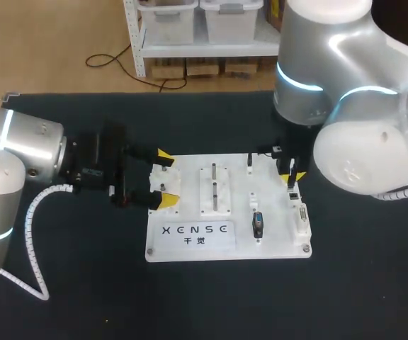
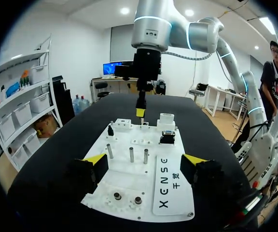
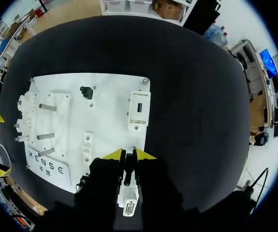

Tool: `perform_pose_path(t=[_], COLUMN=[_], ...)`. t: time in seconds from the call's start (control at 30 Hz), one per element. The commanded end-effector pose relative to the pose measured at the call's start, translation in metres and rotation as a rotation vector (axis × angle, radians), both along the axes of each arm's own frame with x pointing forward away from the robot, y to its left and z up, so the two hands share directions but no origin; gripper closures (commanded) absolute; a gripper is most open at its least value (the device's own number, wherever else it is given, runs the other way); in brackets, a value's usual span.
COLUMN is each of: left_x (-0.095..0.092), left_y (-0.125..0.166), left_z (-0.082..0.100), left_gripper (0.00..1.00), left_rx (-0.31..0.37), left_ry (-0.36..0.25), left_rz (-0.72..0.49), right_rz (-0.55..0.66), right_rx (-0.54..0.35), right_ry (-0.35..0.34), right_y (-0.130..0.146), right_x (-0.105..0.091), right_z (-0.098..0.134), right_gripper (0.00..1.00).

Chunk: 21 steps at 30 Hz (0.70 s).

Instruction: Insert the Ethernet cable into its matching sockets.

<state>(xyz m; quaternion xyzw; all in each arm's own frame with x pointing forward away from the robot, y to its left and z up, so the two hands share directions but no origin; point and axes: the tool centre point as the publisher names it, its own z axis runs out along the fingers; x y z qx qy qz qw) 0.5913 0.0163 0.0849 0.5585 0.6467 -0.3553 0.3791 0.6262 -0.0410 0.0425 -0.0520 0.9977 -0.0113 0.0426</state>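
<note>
Here the white board lies flat on the black counter. The left gripper is at the board's left edge, its fingers spread wide apart and holding nothing, one yellow tip over the edge's far part and the other over its near part. Seen from the left wrist, those tips stand either side of the board's end, with three upright metal pins on the board just ahead of them. The right gripper hangs over the board's far right corner, pointing down. Its fingers are drawn close together and grip a short dark piece of the Ethernet cable between them. This piece sits directly above a white socket block on the board's right edge; whether it touches the block cannot be told
</note>
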Motion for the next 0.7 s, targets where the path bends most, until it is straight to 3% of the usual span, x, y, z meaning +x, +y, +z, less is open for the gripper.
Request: perform_pose_path(t=[0.03,0.7], left_x=[-0.0008,-0.0008], left_y=[0.0006,0.0006], left_z=[-0.0015,-0.0015], left_gripper=[0.00,0.00], left_rx=[-0.006,-0.006], left_ry=[-0.005,-0.005], left_rz=[0.002,0.002], right_rz=[0.000,-0.007], right_rx=[-0.001,-0.018], right_ry=[-0.003,0.009], right_y=[-0.0023,-0.0073], right_x=[-0.0031,-0.0038], right_z=[-0.0035,-0.0101], right_gripper=[1.00,1.00])
